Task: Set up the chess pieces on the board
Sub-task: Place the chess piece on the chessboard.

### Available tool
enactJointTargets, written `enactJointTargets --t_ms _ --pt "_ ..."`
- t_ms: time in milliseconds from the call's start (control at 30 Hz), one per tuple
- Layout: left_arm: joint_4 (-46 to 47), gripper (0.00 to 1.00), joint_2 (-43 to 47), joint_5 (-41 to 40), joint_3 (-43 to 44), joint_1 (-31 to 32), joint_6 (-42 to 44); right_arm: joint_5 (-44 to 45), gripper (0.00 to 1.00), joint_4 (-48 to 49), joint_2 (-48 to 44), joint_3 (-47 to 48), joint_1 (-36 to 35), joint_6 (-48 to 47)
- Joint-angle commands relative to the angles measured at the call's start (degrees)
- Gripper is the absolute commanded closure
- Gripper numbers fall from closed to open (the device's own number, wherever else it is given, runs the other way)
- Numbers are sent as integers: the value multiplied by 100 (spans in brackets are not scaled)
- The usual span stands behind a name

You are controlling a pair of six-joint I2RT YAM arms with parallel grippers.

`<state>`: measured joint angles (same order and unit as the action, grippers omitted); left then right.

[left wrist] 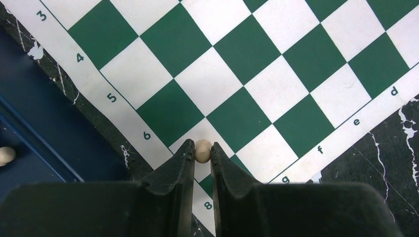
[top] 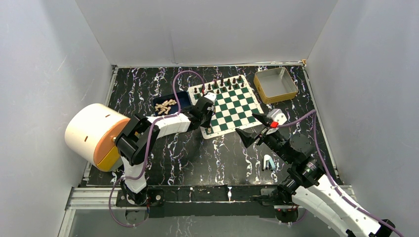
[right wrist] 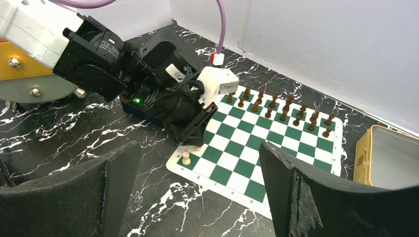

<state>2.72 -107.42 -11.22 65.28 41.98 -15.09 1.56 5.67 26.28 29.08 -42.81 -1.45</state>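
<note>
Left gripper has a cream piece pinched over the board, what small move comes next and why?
Probably open the left gripper to release the held piece on the board beneath. The jaws are shut on it, beside the corner piece already standing there; whether it touches the board is unclear.

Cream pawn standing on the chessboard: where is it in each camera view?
Top external: the cream pawn stands on the board's near-left corner, just below the left gripper.
Left wrist: not in it; the held cream piece between the fingers is another one.
Right wrist: lower centre, on the corner square beneath the left gripper.
Shared landmark: the green-and-white board.
</note>
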Motion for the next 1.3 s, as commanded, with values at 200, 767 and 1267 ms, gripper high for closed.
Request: enactJointTargets --t_ms 200,767,1267 --pt "-57 92 186 -6 -45 35 -38 88 1 228 -9 141 3 -13" --pt "-388 78 375 124 165 39 -96 46 1 202 0 93 7 5" --pt "-987 69 689 -578 841 32 -293 -121 1 382 262 205 5 101"
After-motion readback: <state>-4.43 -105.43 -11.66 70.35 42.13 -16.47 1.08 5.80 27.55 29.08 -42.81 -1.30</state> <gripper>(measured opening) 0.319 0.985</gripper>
